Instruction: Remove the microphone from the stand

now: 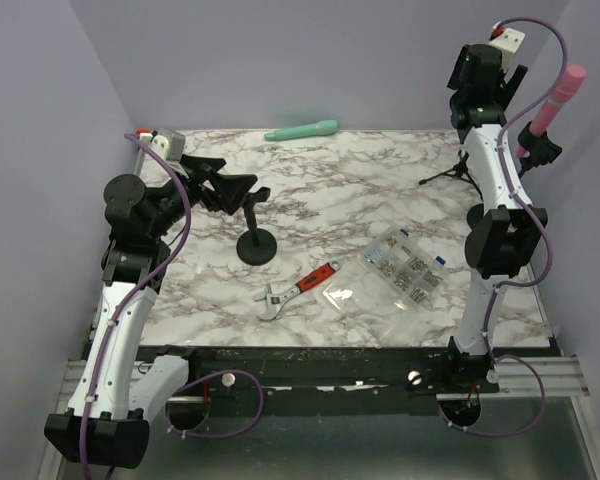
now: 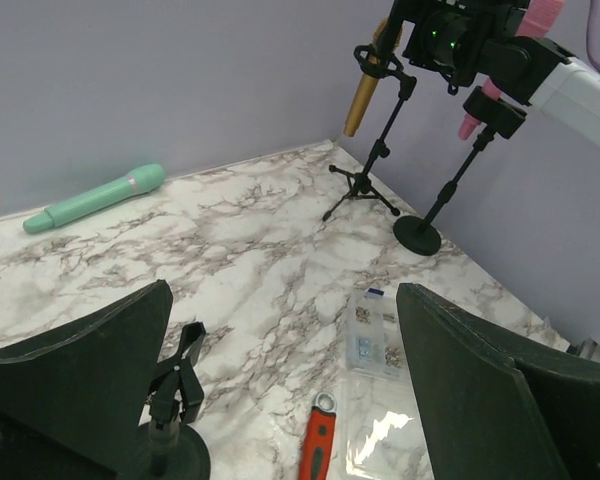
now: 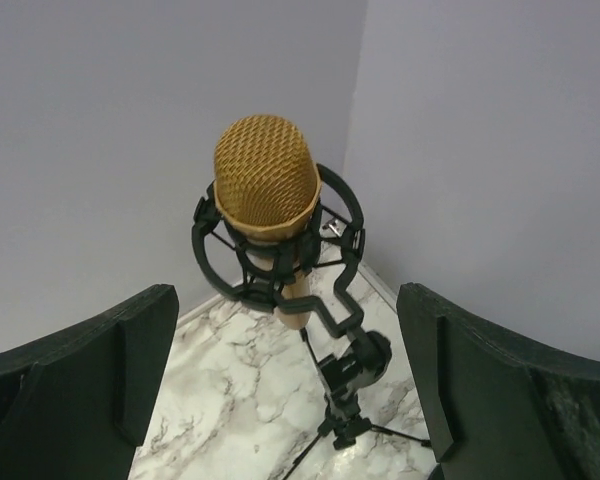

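1. The right gripper (image 3: 285, 290) is wide open and holding nothing. One dark finger (image 3: 90, 370) shows on each side of the right wrist view, with free space between them.
2. The gold microphone (image 3: 265, 180) sits right between those fingers and a bit beyond the tips, touching neither.
3. Its long axis is close to upright. The mesh head points up toward the right wrist and the handle end points down at the table. In the left wrist view the body leans a little.
4. It's clipped into a black ring cradle (image 3: 345, 230) on top of a tripod stand (image 2: 365, 190), in the far right corner by the walls.
5. The left gripper (image 2: 280, 290) is open too, with nothing in it.
6. Just below and inside its left finger (image 2: 80, 390) is the clip of an empty round-base stand (image 1: 255, 245).
7. Between the left fingers, lower down, you can see a red-handled wrench (image 2: 317, 445) and a clear parts box (image 2: 372, 335).
8. Far out past the left finger tip, a green microphone (image 2: 100, 197) lies flat by the back wall.
9. Out past the other left-gripper finger, a pink microphone (image 1: 563, 92) stands on its own stand.
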{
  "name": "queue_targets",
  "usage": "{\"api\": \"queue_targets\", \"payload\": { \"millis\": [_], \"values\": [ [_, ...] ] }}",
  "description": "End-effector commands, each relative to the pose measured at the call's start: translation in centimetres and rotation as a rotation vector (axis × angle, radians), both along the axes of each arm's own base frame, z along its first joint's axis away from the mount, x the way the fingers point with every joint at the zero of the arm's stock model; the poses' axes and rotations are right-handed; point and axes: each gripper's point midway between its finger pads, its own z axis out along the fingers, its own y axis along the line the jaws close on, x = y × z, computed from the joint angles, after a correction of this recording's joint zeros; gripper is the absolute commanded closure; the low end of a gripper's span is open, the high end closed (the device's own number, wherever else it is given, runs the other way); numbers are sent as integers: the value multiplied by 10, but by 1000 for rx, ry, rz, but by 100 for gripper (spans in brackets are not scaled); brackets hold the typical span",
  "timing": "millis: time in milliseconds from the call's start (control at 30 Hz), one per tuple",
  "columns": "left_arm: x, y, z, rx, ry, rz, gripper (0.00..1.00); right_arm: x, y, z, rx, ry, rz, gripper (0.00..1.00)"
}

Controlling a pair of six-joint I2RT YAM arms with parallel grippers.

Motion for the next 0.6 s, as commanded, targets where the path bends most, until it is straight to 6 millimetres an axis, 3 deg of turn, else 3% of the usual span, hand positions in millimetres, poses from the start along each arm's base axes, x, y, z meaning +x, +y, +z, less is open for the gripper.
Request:
{"api": "queue_targets", "payload": {
  "millis": [0, 233, 267, 367, 567],
  "values": [
    [-6, -8, 8, -14, -20, -53, 1, 17, -7, 12, -4, -61, 35, 0],
    [-2, -9, 4, -15, 3, -61, 1, 48, -5, 10, -23, -119, 74, 0],
    [-1, -9, 3, -15, 4, -60, 1, 49, -19, 10, -28, -126, 50, 0],
    [1, -10, 1, -14, 12, -62, 2, 58, -21, 4, -38, -127, 60, 0],
    [4, -12, -3, -17, 29, -72, 1, 56, -29, -5, -15, -136, -4, 10]
  ]
}}
